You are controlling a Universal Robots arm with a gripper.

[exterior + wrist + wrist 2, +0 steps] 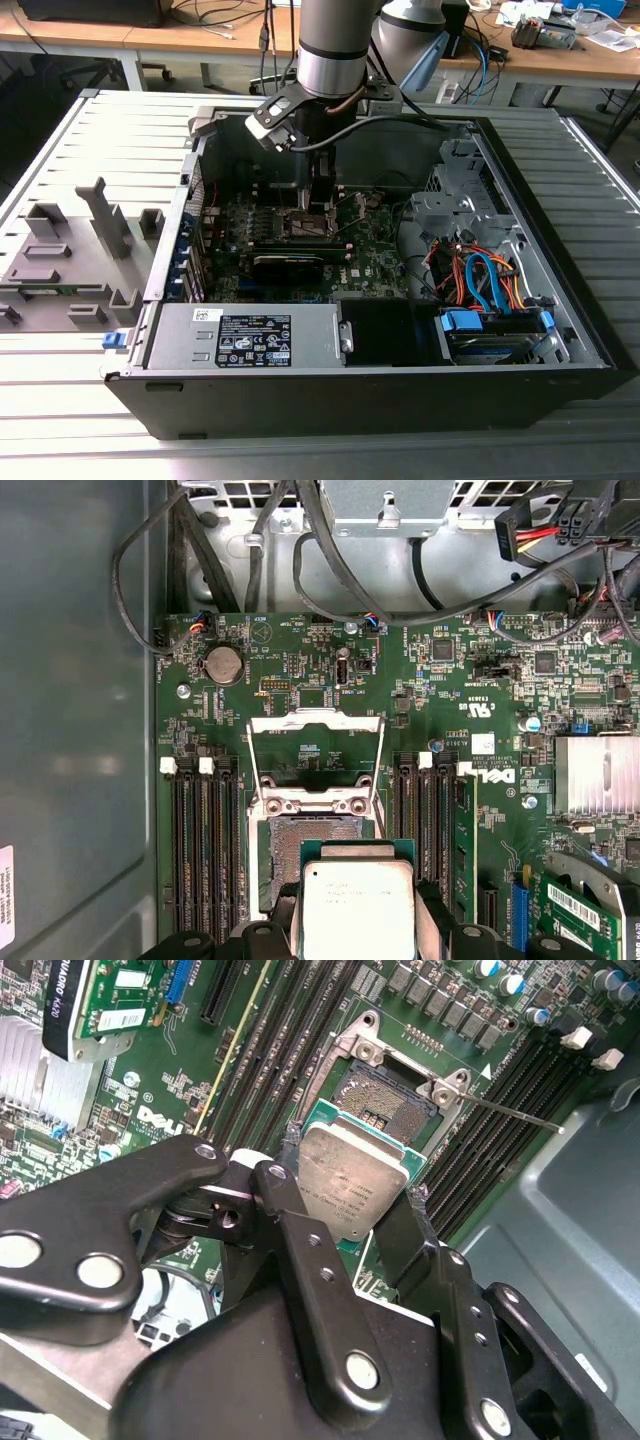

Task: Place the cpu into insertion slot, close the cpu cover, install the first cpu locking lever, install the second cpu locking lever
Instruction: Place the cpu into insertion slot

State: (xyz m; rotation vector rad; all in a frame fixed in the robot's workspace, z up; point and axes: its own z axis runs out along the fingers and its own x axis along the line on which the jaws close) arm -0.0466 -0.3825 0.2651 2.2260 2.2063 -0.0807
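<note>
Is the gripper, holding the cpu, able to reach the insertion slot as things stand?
Probably yes: the cpu cover is swung open, the insertion slot lies bare, and the gripper holds the cpu close to it.

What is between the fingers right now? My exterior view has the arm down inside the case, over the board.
Observer: In both wrist views the fingers clamp the cpu by two opposite edges, its metal face toward the cameras.
Operator: Is it in the insertion slot yet?
Observer: No. In the second wrist view the insertion slot lies bare, and the cpu overlaps just one edge of it. I cannot tell whether they touch.
Operator: And the cpu cover?
Observer: Open. In the first wrist view the cpu cover is swung back off the slot, on the far side from the chip.
</note>
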